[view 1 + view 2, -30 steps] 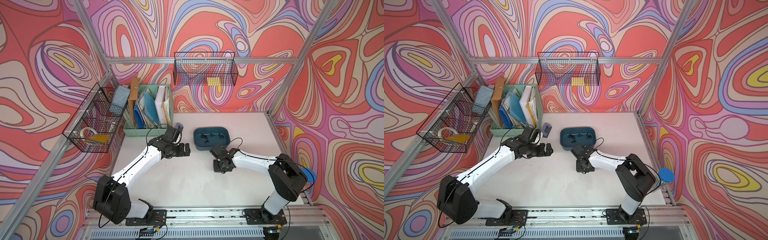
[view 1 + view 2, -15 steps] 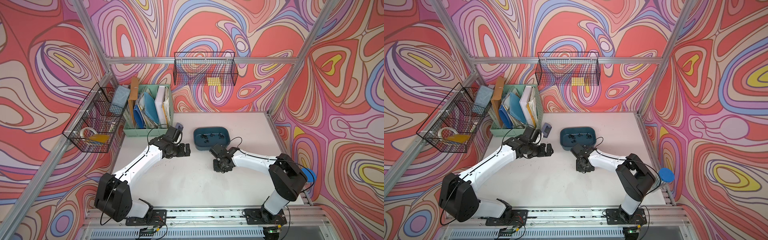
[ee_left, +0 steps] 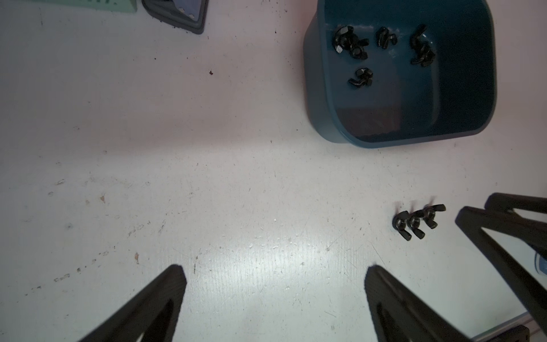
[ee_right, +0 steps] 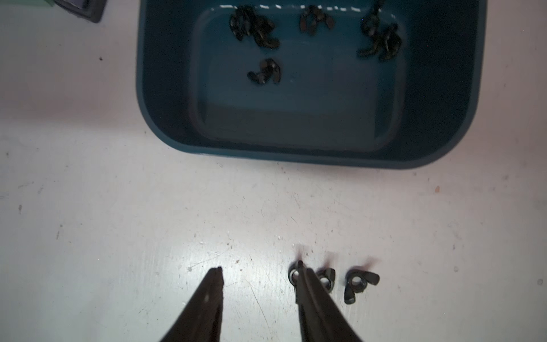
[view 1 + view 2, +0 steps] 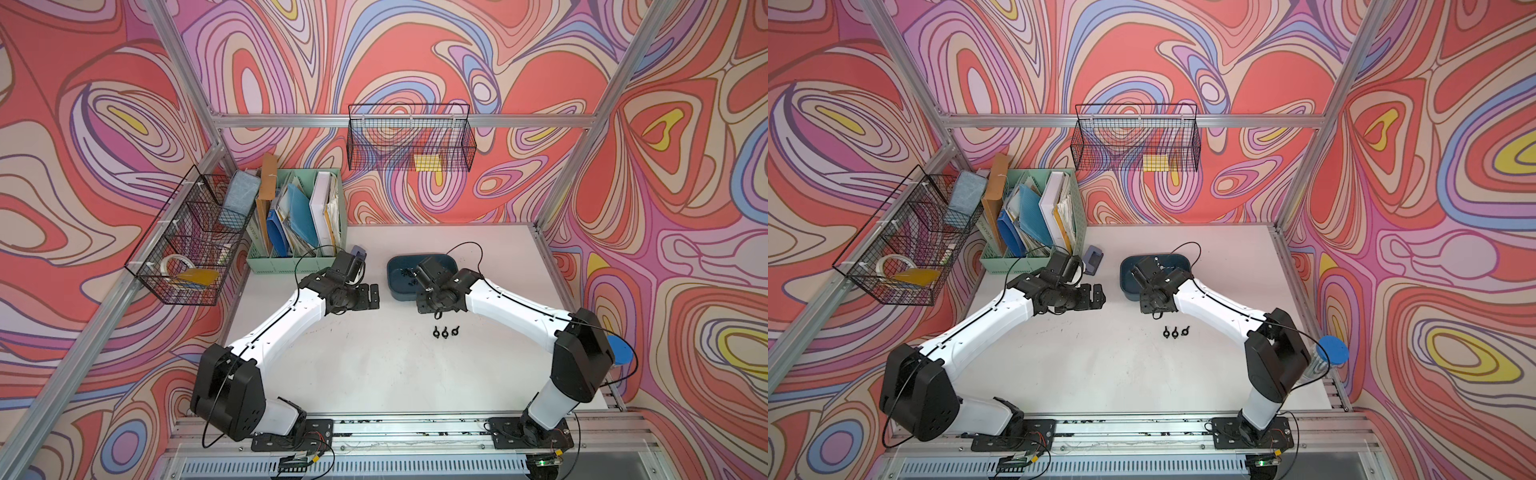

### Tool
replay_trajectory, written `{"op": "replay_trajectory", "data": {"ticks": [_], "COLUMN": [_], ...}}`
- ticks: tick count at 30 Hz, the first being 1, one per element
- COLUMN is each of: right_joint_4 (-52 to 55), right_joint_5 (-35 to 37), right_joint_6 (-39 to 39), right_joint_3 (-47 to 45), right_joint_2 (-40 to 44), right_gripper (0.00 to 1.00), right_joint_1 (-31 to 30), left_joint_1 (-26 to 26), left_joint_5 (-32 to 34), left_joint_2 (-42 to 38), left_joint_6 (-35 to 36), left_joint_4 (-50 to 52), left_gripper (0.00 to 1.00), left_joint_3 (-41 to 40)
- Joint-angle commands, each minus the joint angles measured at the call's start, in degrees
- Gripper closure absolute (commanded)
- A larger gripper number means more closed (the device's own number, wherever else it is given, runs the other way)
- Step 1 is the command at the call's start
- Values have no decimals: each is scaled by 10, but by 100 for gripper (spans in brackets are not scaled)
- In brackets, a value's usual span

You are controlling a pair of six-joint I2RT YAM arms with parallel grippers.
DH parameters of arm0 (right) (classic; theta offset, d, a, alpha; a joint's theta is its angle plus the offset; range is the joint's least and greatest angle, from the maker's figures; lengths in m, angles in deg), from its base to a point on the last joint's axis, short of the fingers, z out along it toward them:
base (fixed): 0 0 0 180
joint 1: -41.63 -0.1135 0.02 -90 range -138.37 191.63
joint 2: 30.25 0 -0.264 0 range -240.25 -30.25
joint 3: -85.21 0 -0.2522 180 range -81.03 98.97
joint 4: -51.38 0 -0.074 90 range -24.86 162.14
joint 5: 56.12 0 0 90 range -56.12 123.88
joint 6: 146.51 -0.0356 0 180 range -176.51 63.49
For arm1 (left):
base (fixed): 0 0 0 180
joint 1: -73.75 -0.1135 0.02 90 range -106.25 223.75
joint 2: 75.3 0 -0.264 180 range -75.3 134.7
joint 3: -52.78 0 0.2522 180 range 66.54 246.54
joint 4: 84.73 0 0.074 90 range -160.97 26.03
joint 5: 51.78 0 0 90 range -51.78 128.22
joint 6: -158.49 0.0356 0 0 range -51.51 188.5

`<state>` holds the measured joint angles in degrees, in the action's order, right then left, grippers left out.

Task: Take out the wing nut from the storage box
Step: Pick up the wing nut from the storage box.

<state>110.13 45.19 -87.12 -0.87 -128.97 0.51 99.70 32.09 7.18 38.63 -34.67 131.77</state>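
Nuts (image 4: 325,279) already out sit in a row on the worktop (image 4: 118,222) at the right pincer (image 4: 260,265), its jaws apart and empty, one finger (image 4: 307,291) hiding part of the end nut (image 4: 291,274). Straight ahead lies the box (image 4: 296,158), long axis crosswise, a lone nut (image 4: 265,72) nearest and blurred clumps (image 4: 254,26) at its far wall; the left pincer (image 3: 275,266), wide apart, hangs farther off.
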Motion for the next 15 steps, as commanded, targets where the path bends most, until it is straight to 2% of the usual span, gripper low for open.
{"op": "replay_trajectory", "data": {"ticks": [1,12,15], "right_joint_4": [-3,-41,-50], "right_joint_5": [-2,-60,-67], "right_joint_6": [53,105,115], "right_joint_3": [60,195,221], "right_joint_2": [-69,-215,-241], "right_gripper": [61,77,78], "right_joint_1": [24,94,104], "left_joint_1": [1,1,1], "left_joint_5": [7,5,6], "left_joint_2": [16,44,53], "left_joint_6": [12,23,29], "left_joint_4": [0,12,10], "left_gripper": [1,1,1], "left_joint_3": [29,67,76]}}
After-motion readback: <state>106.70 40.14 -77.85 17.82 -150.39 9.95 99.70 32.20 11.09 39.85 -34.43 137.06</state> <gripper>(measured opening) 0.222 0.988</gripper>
